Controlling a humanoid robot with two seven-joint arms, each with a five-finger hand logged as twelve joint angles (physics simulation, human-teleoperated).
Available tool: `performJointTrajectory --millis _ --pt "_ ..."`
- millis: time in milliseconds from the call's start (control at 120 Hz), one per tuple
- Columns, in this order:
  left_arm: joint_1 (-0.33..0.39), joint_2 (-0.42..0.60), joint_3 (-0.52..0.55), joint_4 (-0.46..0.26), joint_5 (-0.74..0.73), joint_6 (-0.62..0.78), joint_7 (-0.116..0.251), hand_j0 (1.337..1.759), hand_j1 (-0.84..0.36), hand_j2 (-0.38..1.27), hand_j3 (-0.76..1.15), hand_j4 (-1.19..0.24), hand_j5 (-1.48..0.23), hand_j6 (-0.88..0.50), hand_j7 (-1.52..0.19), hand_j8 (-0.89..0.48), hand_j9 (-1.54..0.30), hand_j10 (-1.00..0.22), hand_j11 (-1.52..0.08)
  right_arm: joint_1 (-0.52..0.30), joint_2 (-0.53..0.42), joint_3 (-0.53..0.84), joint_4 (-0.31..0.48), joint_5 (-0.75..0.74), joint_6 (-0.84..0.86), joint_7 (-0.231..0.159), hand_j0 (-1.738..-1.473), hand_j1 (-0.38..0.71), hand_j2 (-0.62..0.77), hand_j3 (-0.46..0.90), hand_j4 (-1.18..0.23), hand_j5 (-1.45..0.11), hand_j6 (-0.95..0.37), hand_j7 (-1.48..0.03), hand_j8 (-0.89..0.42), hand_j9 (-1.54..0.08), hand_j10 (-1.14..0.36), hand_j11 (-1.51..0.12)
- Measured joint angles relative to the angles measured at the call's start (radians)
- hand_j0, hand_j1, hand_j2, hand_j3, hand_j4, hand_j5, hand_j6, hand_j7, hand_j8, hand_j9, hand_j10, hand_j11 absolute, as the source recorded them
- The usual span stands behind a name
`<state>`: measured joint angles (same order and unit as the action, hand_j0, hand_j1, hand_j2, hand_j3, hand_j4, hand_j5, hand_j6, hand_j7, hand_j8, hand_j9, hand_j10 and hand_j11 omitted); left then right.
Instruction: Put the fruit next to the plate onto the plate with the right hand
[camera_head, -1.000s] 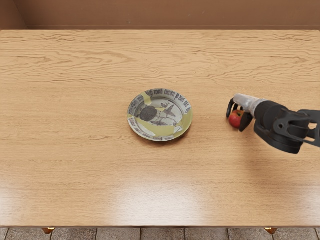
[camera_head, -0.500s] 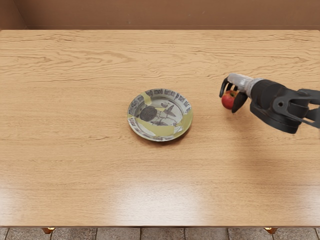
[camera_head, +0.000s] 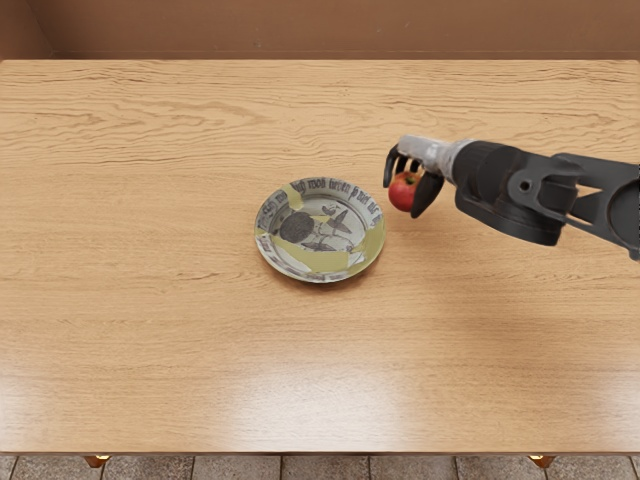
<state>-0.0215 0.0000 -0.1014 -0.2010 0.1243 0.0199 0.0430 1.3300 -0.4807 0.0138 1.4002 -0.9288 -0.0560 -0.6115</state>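
Observation:
A small red fruit (camera_head: 402, 191) hangs above the table just right of the plate's far right rim, held in my right hand (camera_head: 407, 181), whose dark fingers curl around it. The right arm reaches in from the picture's right edge. The patterned plate (camera_head: 368, 247), grey and yellow-green with dark drawings, lies near the table's middle with nothing on it. A faint shadow of the hand falls on the wood beside the plate. No left arm shows.
The wooden table (camera_head: 150, 200) fills the view; its front edge runs along the bottom and its back edge meets a brown wall at the top.
My right hand has lifted the fruit off the table and carried it left and toward the far side, from well right of the plate to just beside its rim.

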Motion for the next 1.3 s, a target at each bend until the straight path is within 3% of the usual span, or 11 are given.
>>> performJointTrajectory --millis 225,442,1225,1300 --pt "0.0 0.0 0.0 0.0 0.0 0.0 0.0 1.658 0.35 0.0 0.0 0.0 0.0 0.0 0.0 0.0 0.0 0.0 0.0 0.097 0.052 0.009 0.025 -0.005 0.047 0.013 -1.644 0.27 0.16 0.0 -0.53 -1.11 -0.35 -1.1 -0.31 -1.12 -0.68 -1.12" --pt "0.0 0.0 0.0 0.0 0.0 0.0 0.0 1.658 0.35 0.0 0.0 0.0 0.0 0.0 0.0 0.0 0.0 0.0 0.0 0.123 0.134 0.005 0.04 -0.016 0.054 0.036 -1.645 0.27 0.16 0.0 -0.53 -1.12 -0.35 -1.1 -0.31 -1.13 -0.68 -1.12" --pt "0.0 0.0 0.0 0.0 0.0 0.0 0.0 1.658 0.35 0.0 0.0 0.0 0.0 0.0 0.0 0.0 0.0 0.0 0.0 -0.006 0.163 -0.014 0.007 -0.021 0.043 0.041 -1.645 0.26 0.16 0.0 -0.56 -1.08 -0.38 -1.06 -0.33 -1.09 -0.7 -1.09" --pt "0.0 0.0 0.0 0.0 0.0 0.0 0.0 1.658 0.35 0.0 0.0 0.0 0.0 0.0 0.0 0.0 0.0 0.0 0.0 -0.013 0.164 -0.008 -0.002 -0.019 0.037 0.04 -1.647 0.21 0.12 0.0 -0.52 -0.95 -0.38 -0.94 -0.34 -0.95 -0.65 -0.96"
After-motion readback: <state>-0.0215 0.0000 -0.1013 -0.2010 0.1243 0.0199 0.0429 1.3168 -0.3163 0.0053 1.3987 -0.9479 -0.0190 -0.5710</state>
